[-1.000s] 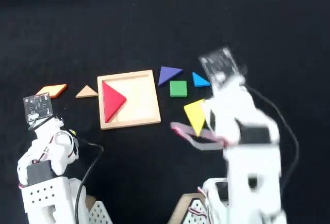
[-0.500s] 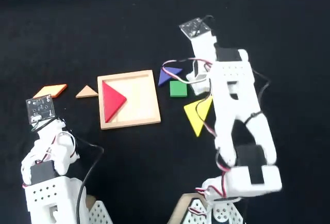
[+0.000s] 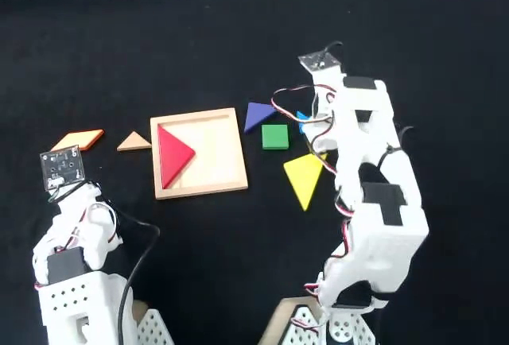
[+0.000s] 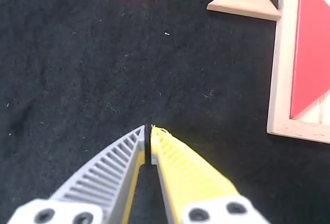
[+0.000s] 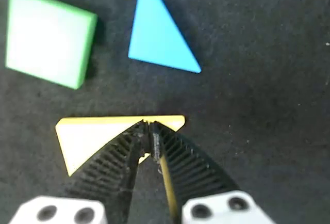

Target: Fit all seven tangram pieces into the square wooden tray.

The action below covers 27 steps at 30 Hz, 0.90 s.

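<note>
Tray: square wooden tray [image 3: 216, 166], centre-left of high view; large red triangle [image 3: 172, 154] inside, at its left wall
Loose: yellow triangle [image 3: 304, 176], right of tray
Left gripper [image 4: 149, 132]: clenched, empty
Right gripper [image 5: 149, 130]: clenched, empty; tips over yellow triangle

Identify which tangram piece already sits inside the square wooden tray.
The red triangle: it alone lies in the tray; the other six rest on the black table.

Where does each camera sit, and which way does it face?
High view: above the black table, facing down on both arms and the square wooden tray.
Left wrist view: on that arm, looking down past the shut left pincer at the red triangle piece.
Right wrist view: on that arm, looking down past the shut right pincer at the yellow triangle piece.
Shared: high and left wrist views show the red triangle piece.
</note>
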{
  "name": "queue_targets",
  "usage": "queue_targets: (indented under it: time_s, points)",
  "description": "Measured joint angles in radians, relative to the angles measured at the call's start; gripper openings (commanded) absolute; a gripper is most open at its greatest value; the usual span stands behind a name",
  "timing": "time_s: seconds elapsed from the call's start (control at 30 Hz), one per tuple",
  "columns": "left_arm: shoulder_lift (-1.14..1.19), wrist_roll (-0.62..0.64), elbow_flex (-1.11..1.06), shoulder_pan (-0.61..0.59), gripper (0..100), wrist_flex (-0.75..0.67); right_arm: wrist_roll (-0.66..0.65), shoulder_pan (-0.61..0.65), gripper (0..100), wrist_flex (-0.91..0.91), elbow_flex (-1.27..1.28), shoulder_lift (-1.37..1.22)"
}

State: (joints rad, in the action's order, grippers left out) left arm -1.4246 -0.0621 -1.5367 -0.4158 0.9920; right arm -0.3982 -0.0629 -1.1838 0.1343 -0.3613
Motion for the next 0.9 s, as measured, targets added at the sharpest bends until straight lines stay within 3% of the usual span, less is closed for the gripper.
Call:
queue_targets:
  time_s: [0.57,0.9]
  points:
    - [0.000,0.000,-0.025,0.000,3,-0.038,-0.160,-0.084,1.1,-0.103,0.038,0.074]
    - [0.000,0.000,-0.025,0.000,3,-0.038,-0.167,-0.063,1.1,0.172,0.249,0.227]
